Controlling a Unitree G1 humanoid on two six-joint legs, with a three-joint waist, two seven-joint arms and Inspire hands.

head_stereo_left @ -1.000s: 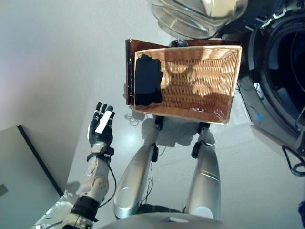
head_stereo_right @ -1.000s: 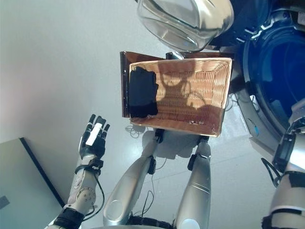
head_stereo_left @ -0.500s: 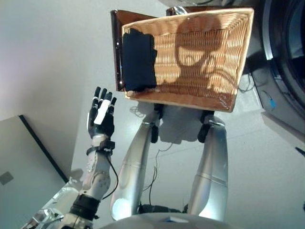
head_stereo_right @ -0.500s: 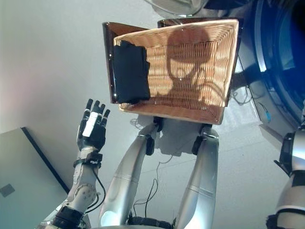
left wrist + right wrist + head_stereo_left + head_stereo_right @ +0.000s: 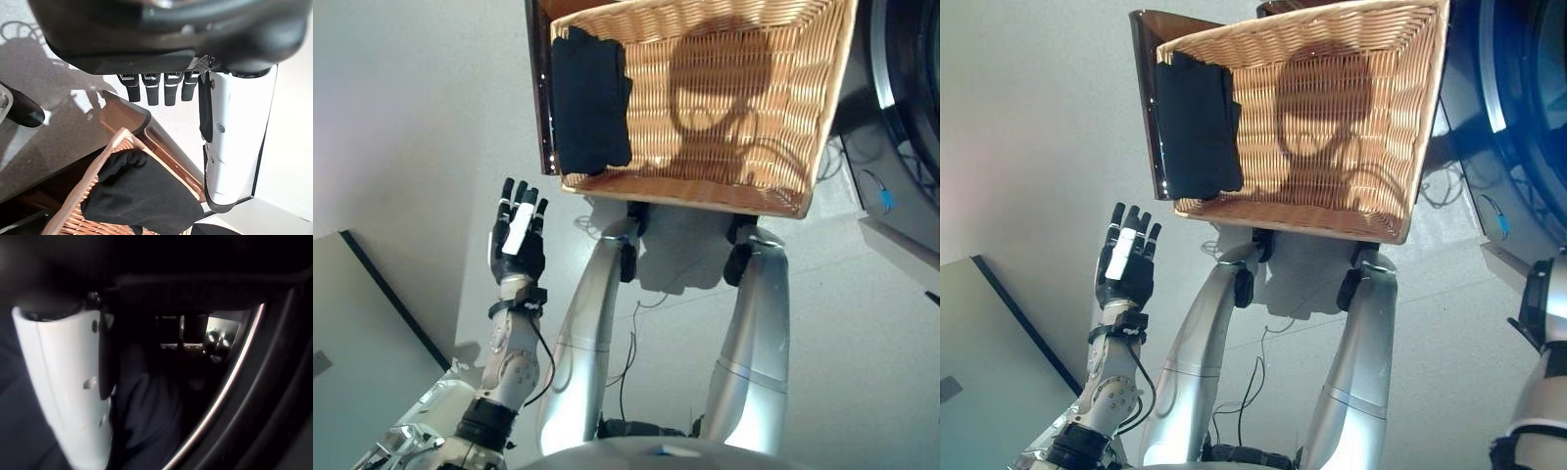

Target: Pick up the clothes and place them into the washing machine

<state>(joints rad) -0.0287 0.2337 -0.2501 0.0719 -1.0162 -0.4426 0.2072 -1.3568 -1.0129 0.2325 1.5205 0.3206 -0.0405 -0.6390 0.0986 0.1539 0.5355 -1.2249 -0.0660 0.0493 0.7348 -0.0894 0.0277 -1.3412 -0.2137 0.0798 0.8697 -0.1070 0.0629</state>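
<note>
Left hand [image 5: 517, 255], raised over the floor [image 5: 401, 117], fingers [image 5: 521, 194] straight and slightly spread, holding nothing. Beyond its fingertips and to the right, wicker basket [image 5: 734, 186] on a dark stand [image 5: 540, 108]; a folded black garment [image 5: 590, 103] lies against the basket wall nearest the fingers. Far right, washing machine [image 5: 901, 88]. Right hand [image 5: 63, 391] inside the dark drum, a dark blue cloth [image 5: 146, 421] beside its thumb; finger state cannot be told.
</note>
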